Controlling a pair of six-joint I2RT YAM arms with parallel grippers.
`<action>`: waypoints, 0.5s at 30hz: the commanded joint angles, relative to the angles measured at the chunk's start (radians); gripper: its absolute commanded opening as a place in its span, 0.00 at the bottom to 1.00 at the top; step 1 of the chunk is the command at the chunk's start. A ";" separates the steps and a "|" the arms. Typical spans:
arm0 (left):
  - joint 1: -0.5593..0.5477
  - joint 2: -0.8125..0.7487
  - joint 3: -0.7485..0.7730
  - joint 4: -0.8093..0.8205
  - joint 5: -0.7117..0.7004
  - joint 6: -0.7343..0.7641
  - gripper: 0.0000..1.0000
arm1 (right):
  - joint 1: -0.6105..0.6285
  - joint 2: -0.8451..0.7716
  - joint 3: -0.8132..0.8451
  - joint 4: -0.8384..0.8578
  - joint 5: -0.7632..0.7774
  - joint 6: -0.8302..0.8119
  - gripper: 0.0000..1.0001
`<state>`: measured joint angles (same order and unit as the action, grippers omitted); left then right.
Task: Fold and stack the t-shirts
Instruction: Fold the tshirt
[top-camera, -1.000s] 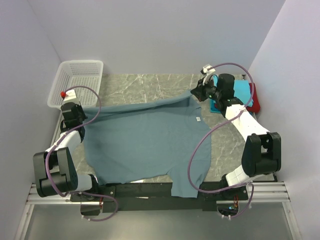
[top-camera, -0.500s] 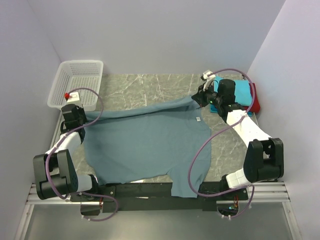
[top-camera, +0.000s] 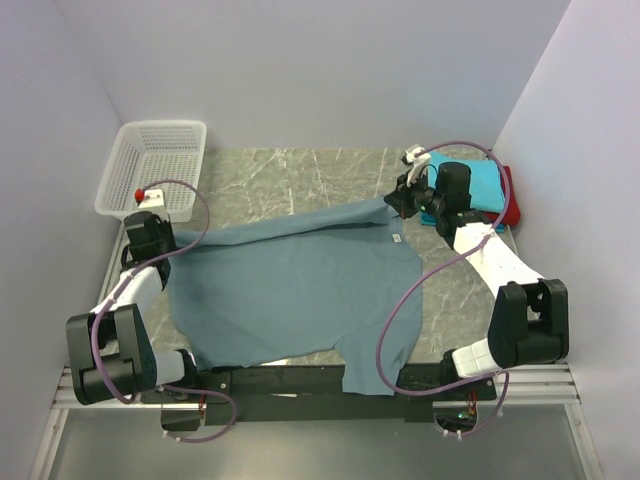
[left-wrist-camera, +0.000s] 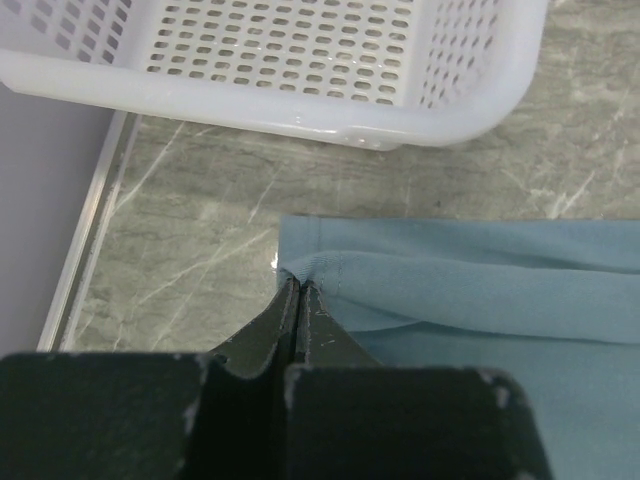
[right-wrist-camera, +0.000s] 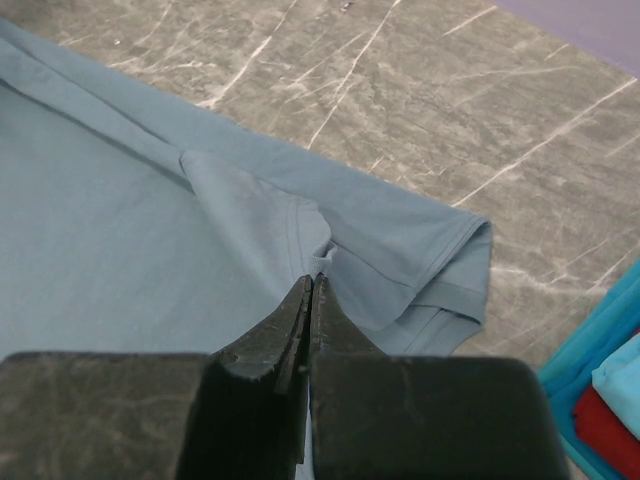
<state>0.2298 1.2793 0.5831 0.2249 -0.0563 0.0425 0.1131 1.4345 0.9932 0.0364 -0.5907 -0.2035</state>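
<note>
A large grey-blue t-shirt (top-camera: 300, 290) lies spread over the middle of the table, its lower part hanging past the near edge. My left gripper (top-camera: 170, 243) is shut on its far left corner; the left wrist view shows the fingertips (left-wrist-camera: 298, 282) pinching the hem of the t-shirt (left-wrist-camera: 470, 290). My right gripper (top-camera: 396, 200) is shut on the far right corner. Its tips (right-wrist-camera: 314, 280) bite a fold of the t-shirt (right-wrist-camera: 120, 240) next to the sleeve (right-wrist-camera: 430, 260). Folded turquoise (top-camera: 480, 183) and red (top-camera: 510, 208) t-shirts are stacked at the far right.
A white mesh basket (top-camera: 128, 150) stands at the far left corner, close ahead of the left gripper, and its wall (left-wrist-camera: 300, 110) shows in the left wrist view. The marble tabletop (top-camera: 290, 175) lies behind the shirt. The stack's turquoise edge (right-wrist-camera: 600, 345) is just right of the right gripper.
Both grippers have shifted slightly toward the near right with the shirt's far edge held between them. The left end of that edge now sits lower on the table.
</note>
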 joint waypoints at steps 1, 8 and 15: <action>0.005 -0.041 -0.002 -0.018 0.049 0.031 0.00 | -0.006 -0.037 -0.007 0.016 0.008 -0.016 0.00; 0.005 -0.066 -0.006 -0.055 0.110 0.063 0.00 | -0.007 -0.040 -0.011 -0.003 0.017 -0.028 0.00; 0.005 -0.098 -0.011 -0.087 0.154 0.085 0.00 | -0.007 -0.054 -0.034 -0.012 0.012 -0.034 0.00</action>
<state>0.2306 1.2125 0.5777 0.1463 0.0517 0.0952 0.1131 1.4265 0.9710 0.0181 -0.5842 -0.2226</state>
